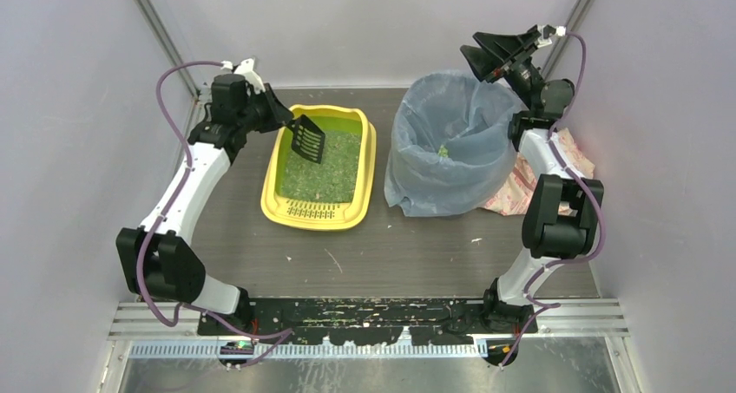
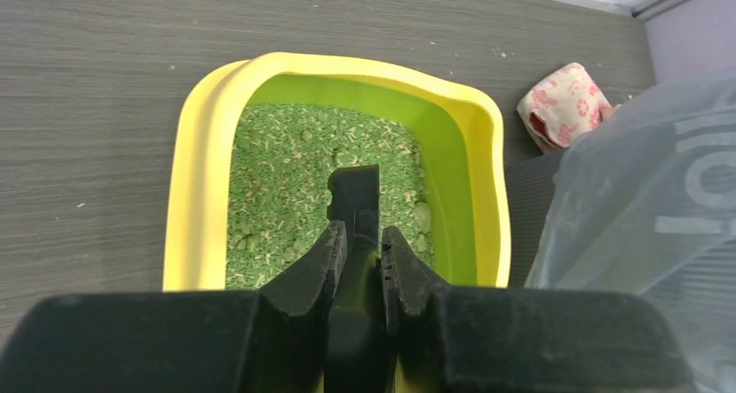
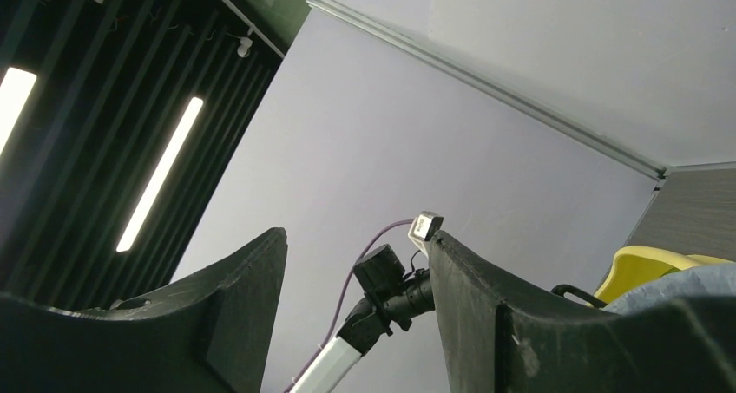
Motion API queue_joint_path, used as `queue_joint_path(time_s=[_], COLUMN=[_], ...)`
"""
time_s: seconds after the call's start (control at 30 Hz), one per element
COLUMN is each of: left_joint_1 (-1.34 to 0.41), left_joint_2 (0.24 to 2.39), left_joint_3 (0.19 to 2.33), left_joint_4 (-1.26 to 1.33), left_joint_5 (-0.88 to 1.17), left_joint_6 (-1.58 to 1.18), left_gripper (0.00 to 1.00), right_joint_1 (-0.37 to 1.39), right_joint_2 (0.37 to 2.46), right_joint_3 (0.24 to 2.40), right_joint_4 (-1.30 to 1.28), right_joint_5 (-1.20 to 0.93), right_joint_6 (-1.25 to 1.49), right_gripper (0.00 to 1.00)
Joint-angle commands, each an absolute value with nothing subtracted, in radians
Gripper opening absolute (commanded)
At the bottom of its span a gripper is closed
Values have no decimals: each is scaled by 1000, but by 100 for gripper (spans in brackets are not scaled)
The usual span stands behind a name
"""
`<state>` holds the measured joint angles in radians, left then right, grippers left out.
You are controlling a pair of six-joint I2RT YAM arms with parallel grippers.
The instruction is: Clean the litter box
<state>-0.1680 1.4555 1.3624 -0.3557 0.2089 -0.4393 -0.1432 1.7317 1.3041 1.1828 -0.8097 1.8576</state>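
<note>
Two claws differ: the left claw (image 2: 358, 237) is pinched narrow on the handle of a black slotted plastic scoop (image 1: 308, 138), tilted above the green granular litter (image 1: 325, 176); the shallow yellow plastic litter box (image 2: 198, 193) sits on the grey table (image 1: 417, 254), just left of a tall bin lined with a blue translucent bag (image 1: 451, 146); the right claw (image 3: 351, 245) gapes wide, holding nothing, raised above the bin's far rim.

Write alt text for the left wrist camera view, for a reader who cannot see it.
The left gripper holds a black scoop by its handle over a yellow litter box of green litter on a grey table. At the right edge is a blue bin bag, with a pink patterned bundle beside it.
</note>
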Motion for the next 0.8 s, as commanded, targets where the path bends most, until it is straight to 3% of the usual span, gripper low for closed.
queue_joint_path(time_s=[0.0, 0.47, 0.77], left_joint_1=[-172, -252, -325], left_joint_2=[1472, 1527, 1599], left_joint_3=[1361, 1218, 1178], left_joint_4=[-342, -179, -130], left_joint_5=[148, 264, 165], left_joint_6=[-394, -523, -519], left_gripper=[0, 0, 0], right_joint_1=[-127, -126, -127], right_joint_2=[1777, 1735, 1724], right_joint_3=[1335, 1460, 1466], right_joint_4=[1260, 1308, 1386], right_joint_5=[-816, -843, -817], right_joint_6=[1868, 1906, 1953], right_gripper=[66, 66, 66])
